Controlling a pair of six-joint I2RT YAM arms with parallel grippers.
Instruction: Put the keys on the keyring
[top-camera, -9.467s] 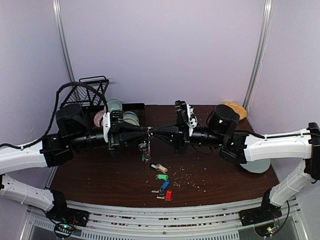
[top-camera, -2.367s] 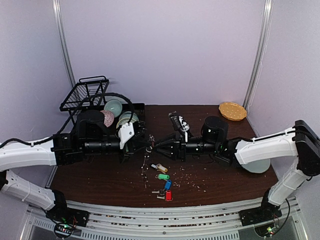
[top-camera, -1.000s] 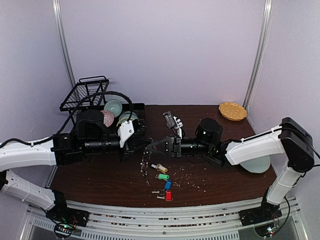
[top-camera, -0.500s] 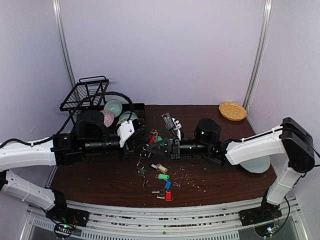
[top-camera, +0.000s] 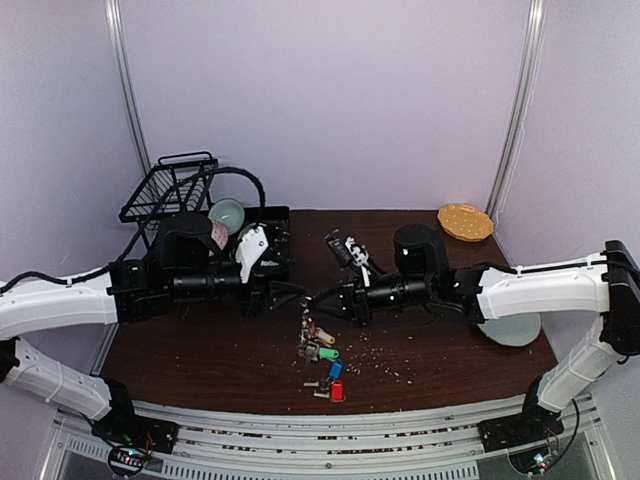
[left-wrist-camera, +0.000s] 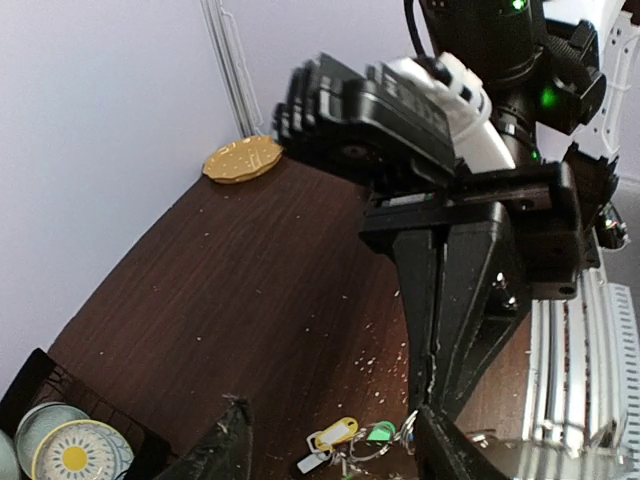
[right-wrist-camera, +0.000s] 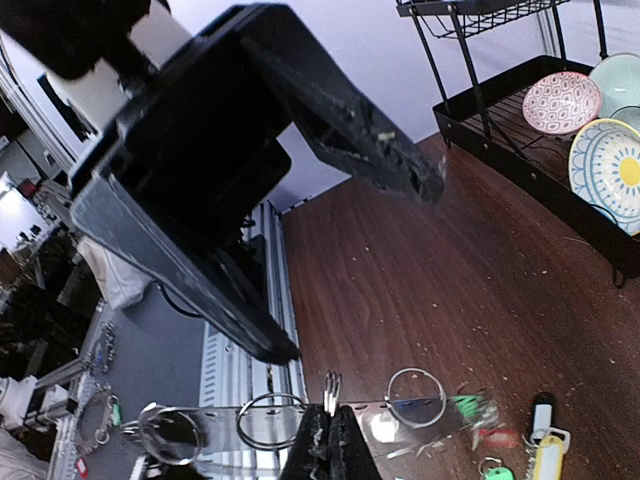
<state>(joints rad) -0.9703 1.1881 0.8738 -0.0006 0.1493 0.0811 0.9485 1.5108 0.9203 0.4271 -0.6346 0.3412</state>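
Far left, a black rack (top-camera: 168, 186) on the dark worktop (top-camera: 200, 360), plates (top-camera: 228, 214) in its lower tray partly masked by the left arm. Left pincer (top-camera: 293, 293) reaching right over the worktop, jaws parted and gripping nothing; in the left wrist view only two dark fingertips (left-wrist-camera: 232, 445) at the bottom edge, well apart, the rest cut off. Middle, right pincer (top-camera: 322, 297) pointing left, tip just beside the left one, fingers pressed shut on thin metal rings (right-wrist-camera: 330, 386); blurred and too fine to say for certain that it is the keyring (top-camera: 306, 318), though a silvery strand hangs from that tip down to the worktop. Below, the keys (top-camera: 323, 352): yellow and green tags bunched at the strand's foot, blue and red tags nearer the front edge, some overlapping, count unclear. Pale crumbs (top-camera: 378, 352) scattered to their right. Far right, a yellow plate (top-camera: 465, 220) at the back corner and a pale plate (top-camera: 516, 330) half hidden under the right arm.
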